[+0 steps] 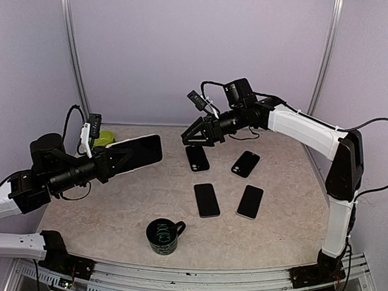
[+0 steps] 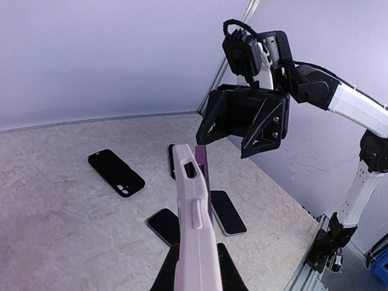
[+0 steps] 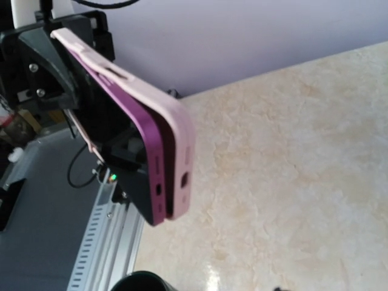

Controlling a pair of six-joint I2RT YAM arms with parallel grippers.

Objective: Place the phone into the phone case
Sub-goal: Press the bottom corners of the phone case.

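My left gripper [image 1: 113, 160] is shut on a pink phone case [image 1: 141, 149] and holds it in the air over the table's left side. In the left wrist view the case [image 2: 195, 218] stands edge-on between my fingers, with a purple phone [image 2: 204, 165] against its right face. In the right wrist view the phone [image 3: 134, 109] lies in the case [image 3: 159, 103], and its lower end stands a little proud of the rim. My right gripper [image 1: 201, 137] is open and empty, in the air at the back; it faces the case in the left wrist view [image 2: 225, 144].
Two black cases [image 1: 197, 158] [image 1: 245, 163] and two phones [image 1: 206, 199] [image 1: 250, 201] lie flat mid-table. A dark mug [image 1: 163, 235] stands near the front edge. A green object [image 1: 105, 138] sits behind the left arm. The table's aluminium rail [image 3: 97, 242] runs below.
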